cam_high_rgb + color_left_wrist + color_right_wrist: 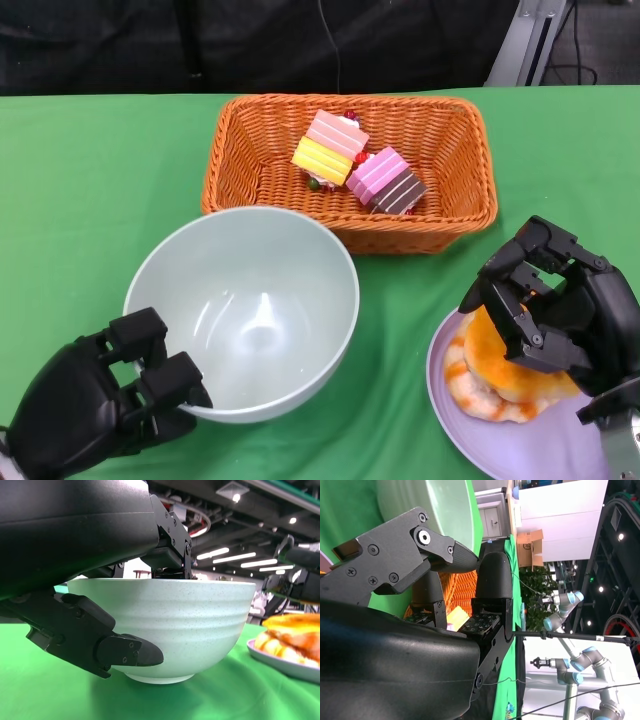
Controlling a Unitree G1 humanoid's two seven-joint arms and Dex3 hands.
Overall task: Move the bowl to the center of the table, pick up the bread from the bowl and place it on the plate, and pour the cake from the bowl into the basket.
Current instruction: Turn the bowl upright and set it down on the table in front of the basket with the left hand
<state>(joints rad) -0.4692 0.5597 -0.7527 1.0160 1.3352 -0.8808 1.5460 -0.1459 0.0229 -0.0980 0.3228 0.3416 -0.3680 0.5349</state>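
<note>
The pale green bowl (pixel 240 310) stands empty at centre left, just in front of the orange wicker basket (pixel 455 190). My left hand (pixel 100 400) grips its near rim, fingers over the edge and thumb against the outer wall (pixel 125 652). Several striped cake pieces (pixel 355 160) lie in the basket. The orange-topped bread (pixel 500 385) rests on the lavender plate (pixel 500 445) at lower right. My right hand (pixel 560 310) hovers over the bread with its fingers closed; the right wrist view shows nothing between them.
The basket's front wall almost touches the bowl's far rim. The plate lies close to the bowl's right side (pixel 290 662). Green cloth (pixel 90 180) covers the table, bare at the left and far right.
</note>
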